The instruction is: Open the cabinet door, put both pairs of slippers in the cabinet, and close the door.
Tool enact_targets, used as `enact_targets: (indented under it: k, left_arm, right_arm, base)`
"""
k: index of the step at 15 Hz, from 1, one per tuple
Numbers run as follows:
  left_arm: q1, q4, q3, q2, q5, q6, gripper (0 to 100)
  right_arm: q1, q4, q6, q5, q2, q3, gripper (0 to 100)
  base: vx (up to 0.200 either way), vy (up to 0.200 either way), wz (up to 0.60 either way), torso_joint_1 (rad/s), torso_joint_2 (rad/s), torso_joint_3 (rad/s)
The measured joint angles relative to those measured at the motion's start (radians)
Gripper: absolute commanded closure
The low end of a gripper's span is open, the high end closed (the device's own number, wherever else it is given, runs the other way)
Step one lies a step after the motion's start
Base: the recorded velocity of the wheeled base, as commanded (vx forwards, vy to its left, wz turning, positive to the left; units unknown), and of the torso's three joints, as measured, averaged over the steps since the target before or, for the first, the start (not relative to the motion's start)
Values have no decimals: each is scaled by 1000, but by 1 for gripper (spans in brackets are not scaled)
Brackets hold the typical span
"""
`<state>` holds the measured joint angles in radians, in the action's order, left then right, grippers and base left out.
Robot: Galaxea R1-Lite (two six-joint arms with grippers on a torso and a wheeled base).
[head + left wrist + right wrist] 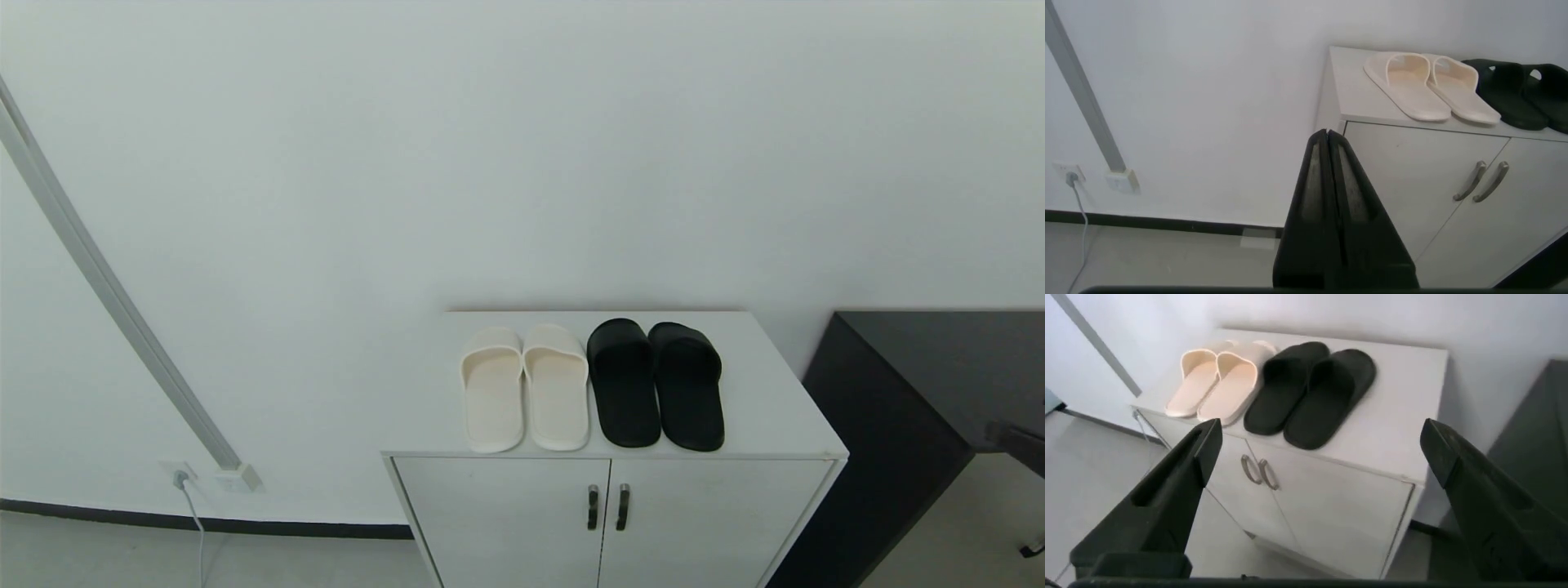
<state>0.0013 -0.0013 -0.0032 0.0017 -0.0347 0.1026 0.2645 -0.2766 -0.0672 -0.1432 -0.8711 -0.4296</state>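
A white cabinet stands against the wall with both doors shut and two dark handles at the centre seam. On its top lie a cream pair of slippers on the left and a black pair of slippers on the right, side by side with toes toward the wall. My left gripper is shut with nothing in it, short of the cabinet's left front corner. My right gripper is open and empty, held back from the cabinet front and above the height of its top.
A dark cabinet stands close to the white cabinet's right side. On the wall to the left run a grey cable duct and a socket with a plugged-in cord. Bare floor lies in front and to the left.
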Motion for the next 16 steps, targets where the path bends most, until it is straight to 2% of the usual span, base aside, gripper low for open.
enact_targets:
  k: [4,6,10,16]
  left_arm:
    - [0,0,0,0,0,0,100]
    - [0,0,0,0,0,0,100]
    - [-1,0,0,0,0,0,100]
    - [0,0,0,0,0,0,100]
  right_arm:
    - [264,-120,-62,251,-201,-33,0]
    - [355,-186,-97,340,-304,-42,0]
    - [443,-303,-120,456,-493,-69,0]
    - [493,-477,-163,644,-775,-157,0]
  base:
    - [0,0,0,0,0,0]
    - [0,0,0,0,0,0]
    - [0,0,0,0,0,0]
    - [0,0,0,0,0,0]
